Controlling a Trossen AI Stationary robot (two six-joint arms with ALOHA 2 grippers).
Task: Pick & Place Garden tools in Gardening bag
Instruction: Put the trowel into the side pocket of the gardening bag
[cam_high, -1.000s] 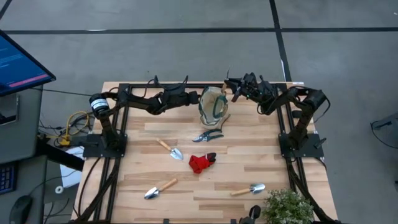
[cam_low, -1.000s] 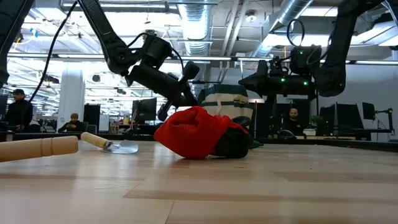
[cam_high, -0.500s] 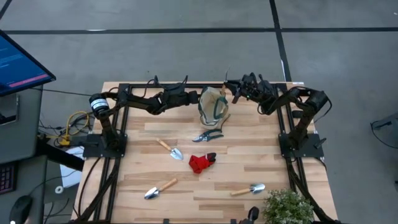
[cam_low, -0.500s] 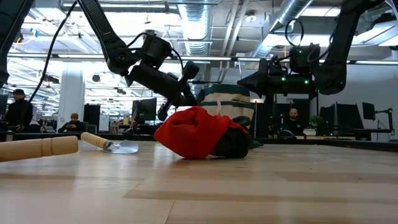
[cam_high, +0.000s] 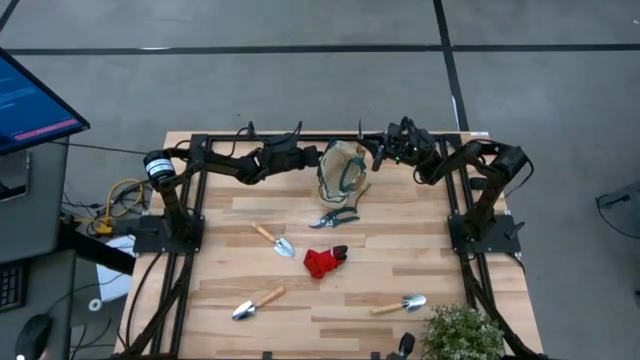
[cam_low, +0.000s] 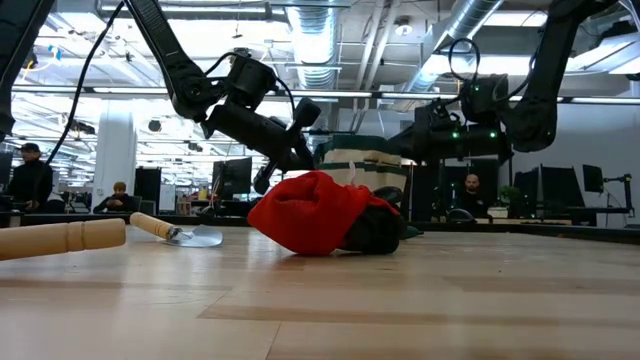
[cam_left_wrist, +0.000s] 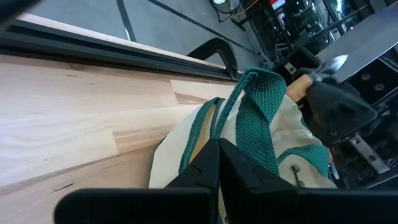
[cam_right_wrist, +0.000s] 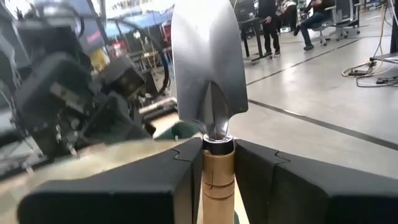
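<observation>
The beige gardening bag (cam_high: 342, 168) with green trim stands at the table's far middle; it also shows in the low view (cam_low: 368, 165). My left gripper (cam_high: 318, 161) is shut on the bag's left rim. My right gripper (cam_high: 376, 152) is shut on a silver trowel (cam_right_wrist: 208, 62) with a wooden handle, just right of the bag and above the table. On the table lie teal shears (cam_high: 335, 217), a red-and-black glove (cam_high: 325, 261), a trowel (cam_high: 273, 240), and two more wooden-handled tools (cam_high: 257, 302) (cam_high: 400, 304). My left gripper pinches the bag's rim at its green trim (cam_left_wrist: 205, 140) between its two fingers, coming about level from the table's left. The bag stands on the table, and its green handle (cam_left_wrist: 258, 118) rises just beyond the fingers. My right gripper pinches the trowel's wooden handle (cam_right_wrist: 217, 171) just behind the blade, between its two fingers. The trowel stands upright across the fingers, blade pointing up. It is lifted clear of the table.
A leafy potted plant (cam_high: 462, 332) stands at the near right corner. A wooden handle (cam_high: 361, 191) sticks out at the bag's near right side. Bare wood lies between the bag and the loose tools.
My right gripper has lowered the trowel a little, closer to the bag's right rim. My left gripper and the bag have kept still.
</observation>
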